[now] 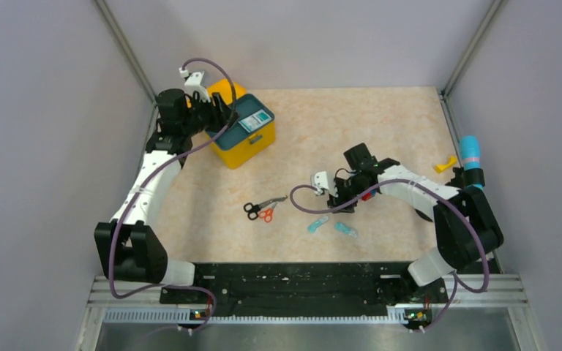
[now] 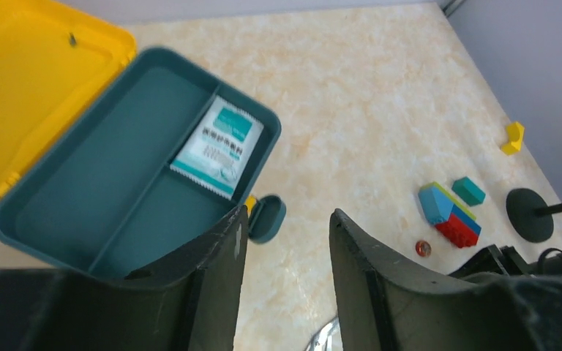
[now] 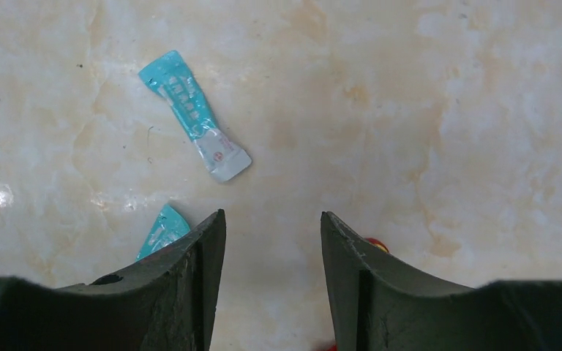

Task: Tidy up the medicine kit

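The medicine kit (image 1: 252, 150) is a yellow box at the back left with its lid (image 2: 29, 88) open. A dark teal compartment tray (image 2: 102, 183) sits in its top and holds one white and teal sachet (image 2: 218, 146). My left gripper (image 1: 227, 117) hovers over the tray's near edge, open and empty (image 2: 285, 223). My right gripper (image 1: 339, 203) is open and empty (image 3: 273, 216), low over the table. One teal sachet (image 3: 194, 117) lies just ahead of it. A second sachet (image 3: 161, 230) is partly hidden behind its left finger.
Scissors (image 1: 263, 208) with black and red handles lie mid-table. A stack of coloured blocks (image 2: 450, 216), a teal block (image 2: 468, 190) and a small red disc (image 2: 423, 248) sit near the right arm. A yellow piece (image 1: 445, 164) and a blue cylinder (image 1: 470, 153) are by the right wall.
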